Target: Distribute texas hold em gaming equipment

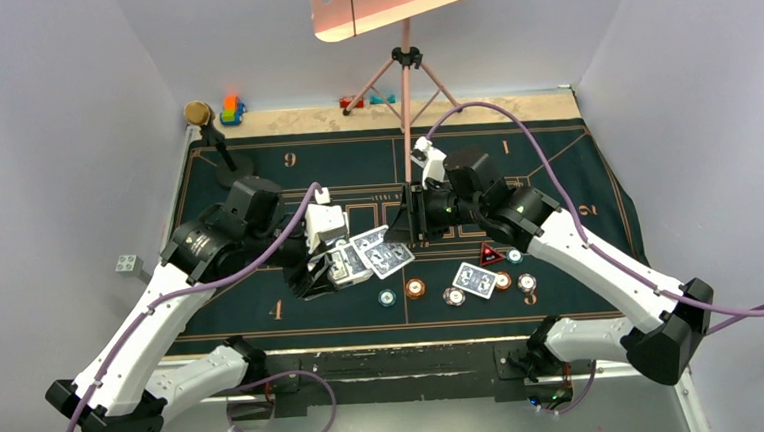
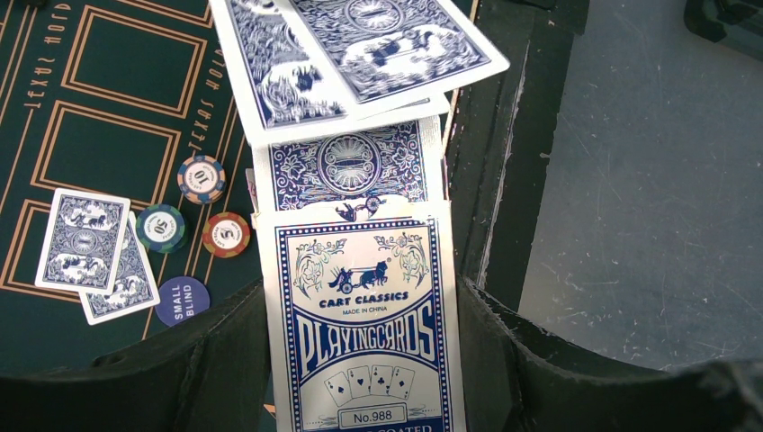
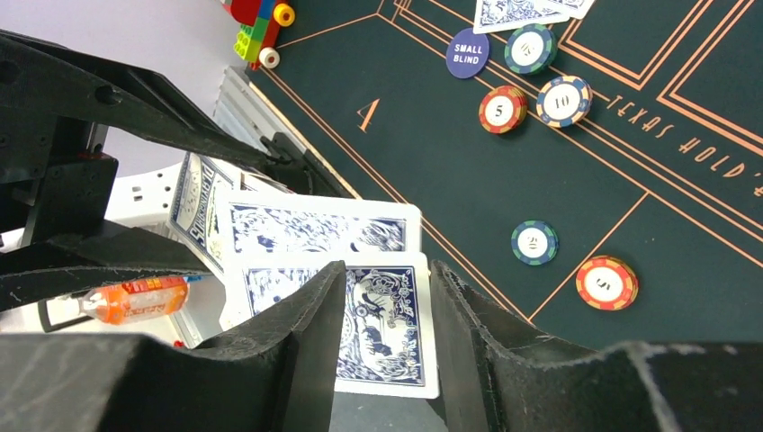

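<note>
Quick count. My left gripper (image 2: 360, 301) is clamped on one card box (image 2: 360, 360), a glossy white cardboard rectangle with blue print, held over the near part of the mat (image 1: 334, 159), left of centre. Its top end is open and a blue-backed card sticks out. Two fanned cards (image 2: 396, 45) hang past that, thin and flat, with white borders and ornate blue backs. My right gripper (image 3: 387, 270) sits at those two with its jaws apart and one card showing in the gap; I cannot tell if a finger touches it. One pair of cards (image 2: 90, 252) lies overlapping, backs up, left of the mat's centre. Round pieces, from the right wrist view: five chips (image 3: 534, 242) with striped rims, two teal, two red-orange marked 5, one pale marked 10. The 5s look thicker and I cannot tell if they are stacks. One dark blue disc (image 3: 468, 52) is lettered SMALL BLIND and has a plain edge. All of these lie flat on the mat, from left of centre to about the centre. One triangular marker (image 1: 490, 254), red and black, lies just beyond another card toward the mat's near right corner. The mat is dark green felt with thin copper lines. One black stand (image 1: 215, 136) with a gold top is at the far left corner, with bright toy blocks (image 1: 231, 110) beside it.
</note>
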### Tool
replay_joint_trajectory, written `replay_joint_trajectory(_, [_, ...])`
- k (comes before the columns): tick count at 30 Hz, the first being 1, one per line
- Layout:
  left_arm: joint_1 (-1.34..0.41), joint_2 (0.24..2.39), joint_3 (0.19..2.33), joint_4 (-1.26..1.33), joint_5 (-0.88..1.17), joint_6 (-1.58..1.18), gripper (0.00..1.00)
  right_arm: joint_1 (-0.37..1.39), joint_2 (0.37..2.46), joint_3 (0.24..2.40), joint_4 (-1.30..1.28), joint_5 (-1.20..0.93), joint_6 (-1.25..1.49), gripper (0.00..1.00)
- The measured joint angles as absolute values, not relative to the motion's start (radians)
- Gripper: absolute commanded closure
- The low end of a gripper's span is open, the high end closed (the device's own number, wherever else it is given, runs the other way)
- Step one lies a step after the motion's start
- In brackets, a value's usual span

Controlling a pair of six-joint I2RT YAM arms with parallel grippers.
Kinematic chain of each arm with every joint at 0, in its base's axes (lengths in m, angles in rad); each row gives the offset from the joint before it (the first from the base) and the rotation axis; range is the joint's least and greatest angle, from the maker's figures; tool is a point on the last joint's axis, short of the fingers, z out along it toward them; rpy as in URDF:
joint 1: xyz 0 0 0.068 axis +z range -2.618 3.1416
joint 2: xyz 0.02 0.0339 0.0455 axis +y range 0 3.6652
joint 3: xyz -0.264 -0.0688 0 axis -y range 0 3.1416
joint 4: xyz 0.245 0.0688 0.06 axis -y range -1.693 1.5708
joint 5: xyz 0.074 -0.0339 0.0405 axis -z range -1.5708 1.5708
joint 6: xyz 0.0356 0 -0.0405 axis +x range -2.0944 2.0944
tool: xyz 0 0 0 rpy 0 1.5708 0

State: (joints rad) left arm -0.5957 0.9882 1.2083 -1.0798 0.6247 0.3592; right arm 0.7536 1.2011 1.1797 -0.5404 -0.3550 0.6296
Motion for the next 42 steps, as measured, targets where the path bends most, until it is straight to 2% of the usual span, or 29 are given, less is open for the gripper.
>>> replay_joint_trajectory(5, [-0.596,0.988,1.208,-1.080,0.625,0.359,1.00,0.754,1.194,1.180,-0.540,-0.356,0.630,0.55])
replay_joint_trajectory(12, [-0.596,0.988,1.208,-1.076,0.625,0.356,1.00,0.754,1.171,1.179,-0.525,-0.365,0.644,0.70])
replay_joint_trajectory(18, [-0.596,0.988,1.200,-1.053,0.627,0.347,1.00,0.776,1.172,1.177,-0.486,-0.389,0.675,0.72])
replay_joint_trajectory(23, [-0.596,0.988,1.198,-1.055,0.632,0.340,1.00,0.804,1.187,1.182,-0.484,-0.386,0.680,0.53])
replay_joint_trajectory(29, [-0.596,0.982,1.198,-1.055,0.633,0.340,1.00,0.804,1.171,1.209,-0.532,-0.306,0.669,0.45])
replay_joint_trajectory(36, [-0.596,0.976,1.198,-1.055,0.635,0.340,1.00,0.789,1.104,1.169,-0.554,-0.261,0.674,0.24])
replay_joint_trajectory(42, [-0.596,0.976,1.198,-1.055,0.640,0.340,1.00,0.774,1.088,1.164,-0.588,-0.220,0.680,0.20])
